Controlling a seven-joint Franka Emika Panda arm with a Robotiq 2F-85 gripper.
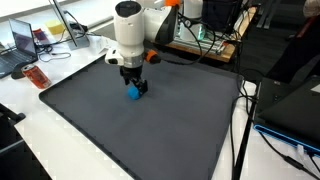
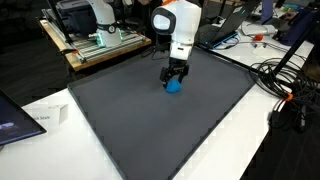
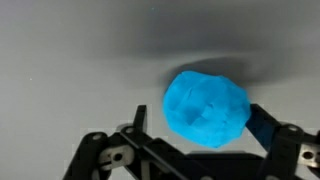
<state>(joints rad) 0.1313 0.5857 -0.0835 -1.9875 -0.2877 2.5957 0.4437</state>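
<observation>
1. Ext. view: gripper [image 1: 134, 87] low over dark grey mat [image 1: 150, 135], upper centre of frame, jaws spread wide, nothing clamped. Blue lump [image 1: 133, 94] right under it, on the mat, between the fingertips. Laptop [image 1: 22, 42] and red item [image 1: 38, 76] upper left, off the mat, well apart.
2. Ext. view: gripper [image 2: 174, 78] and blue lump [image 2: 173, 87] at centre-top of frame, on the mat [image 2: 150, 130], nearer its far edge but not at it. Cables [image 2: 285, 85] at right, beyond the mat edge. Lots of bare mat twd. bottom of frame; open room all round the lump.
3. Wrist view: blue lump [image 3: 205, 108] right of centre, rounded, uneven dimpled surface. Fingers [image 3: 135, 125] wide apart; lump closer to the right-of-frame one, poss. touching, can't tell.
4. Handling, as a judgement: prob. light, soft like dough or foam, matte so not slippery, not fragile but apt to dent if squeezed hard. Best taken across the widest middle w/ pads centred; off-centre as is, so might roll or get nudged sideways.
</observation>
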